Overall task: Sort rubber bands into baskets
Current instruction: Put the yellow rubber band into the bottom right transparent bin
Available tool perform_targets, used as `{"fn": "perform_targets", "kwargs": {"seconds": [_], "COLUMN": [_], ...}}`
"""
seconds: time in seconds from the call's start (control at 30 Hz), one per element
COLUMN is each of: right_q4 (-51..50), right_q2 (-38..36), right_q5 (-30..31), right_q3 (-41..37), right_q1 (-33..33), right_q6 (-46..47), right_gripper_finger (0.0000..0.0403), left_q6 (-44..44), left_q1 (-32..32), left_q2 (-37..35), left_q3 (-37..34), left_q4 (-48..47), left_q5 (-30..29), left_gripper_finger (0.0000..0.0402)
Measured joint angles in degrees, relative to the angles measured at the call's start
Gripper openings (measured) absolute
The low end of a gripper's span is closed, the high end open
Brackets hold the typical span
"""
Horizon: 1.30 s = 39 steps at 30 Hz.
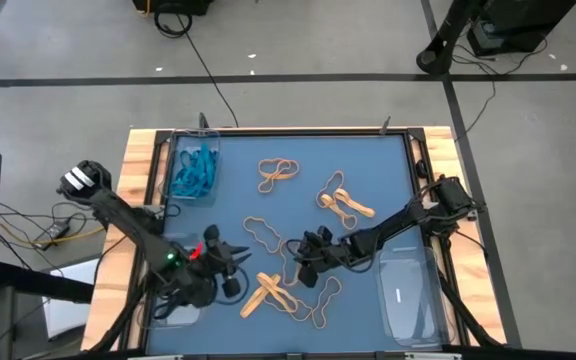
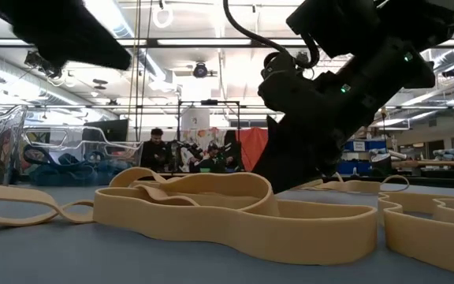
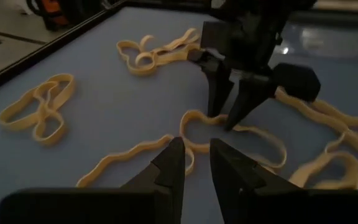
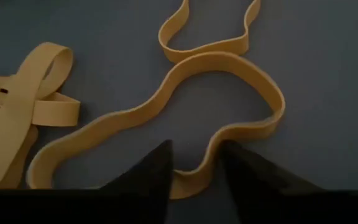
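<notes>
Tan rubber band (image 4: 185,112) lies flat, its edge between the open right end effector (image 4: 194,163) fingers.

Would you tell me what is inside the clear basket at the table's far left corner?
The basket holds a heap of teal-blue rubber bands. Whatever lies beneath the heap is covered.

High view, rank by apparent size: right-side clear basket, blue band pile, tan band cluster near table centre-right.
1. Right-side clear basket, largest.
2. Blue band pile.
3. Tan band cluster, close to the pile; that order is unsure.
</notes>
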Motion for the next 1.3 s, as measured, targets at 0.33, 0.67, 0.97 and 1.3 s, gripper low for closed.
{"fn": "perform_targets", "kwargs": {"seconds": [0.33, 0.67, 0.97, 1.3], "right_q4": [-5.1, -20.8, -38.3, -54.4], "right_q2": [-2.6, -15.3, -33.4, -56.3], "right_q5": [-2.6, 1.4, 1.0, -10.2], "right_q3": [-0.1, -0.1, -0.1, -0.1], "right_q1": [-0.1, 2.5, 6.0, 8.8], "right_q6": [-2.8, -3.0, -1.1, 10.5], "right_gripper_finger": [0.0016, 0.0011, 0.0011, 0.0025], "left_q6": [12.3, 13.8, 22.8, 28.5], "left_q1": [7.1, 9.2, 9.8, 9.7], "left_q2": [1.1, 10.8, 14.7, 14.7], "left_q3": [-12.5, -14.5, -14.4, -14.4], "left_q4": [32.6, 44.3, 54.1, 58.3], "left_q5": [9.3, 11.1, 12.1, 12.1], "left_gripper_finger": [0.0078, 0.0078, 0.0078, 0.0078]}}
